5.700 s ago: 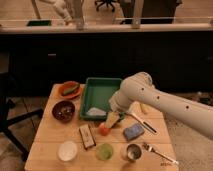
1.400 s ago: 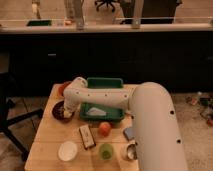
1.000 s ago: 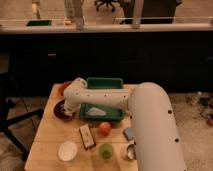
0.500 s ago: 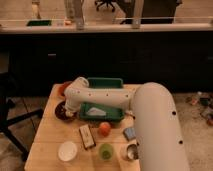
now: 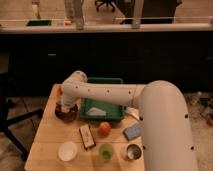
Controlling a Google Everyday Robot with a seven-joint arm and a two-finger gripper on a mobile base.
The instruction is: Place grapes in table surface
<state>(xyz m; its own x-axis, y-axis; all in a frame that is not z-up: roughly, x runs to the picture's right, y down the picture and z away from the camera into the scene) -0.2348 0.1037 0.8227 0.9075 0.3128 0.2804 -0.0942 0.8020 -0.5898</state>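
Note:
My gripper (image 5: 65, 106) hangs at the end of the white arm (image 5: 107, 93) and points down into the dark red bowl (image 5: 66, 114) at the left of the tan wooden table surface (image 5: 47, 135). The wrist covers the inside of the bowl. The grapes do not show; they are hidden under the gripper or out of view.
A green tray (image 5: 114, 116) with a white item (image 5: 97, 112) stands right of the bowl. An orange fruit (image 5: 104, 128), a light tan packet (image 5: 87, 136), a white bowl (image 5: 67, 150), a green cup (image 5: 105, 151), a metal cup (image 5: 132, 151) and a blue item (image 5: 133, 131) lie in front. An orange bowl (image 5: 58, 91) sits behind the wrist.
The arm swung from the right side of the table across the tray to the dark red bowl. In the last second it has moved.

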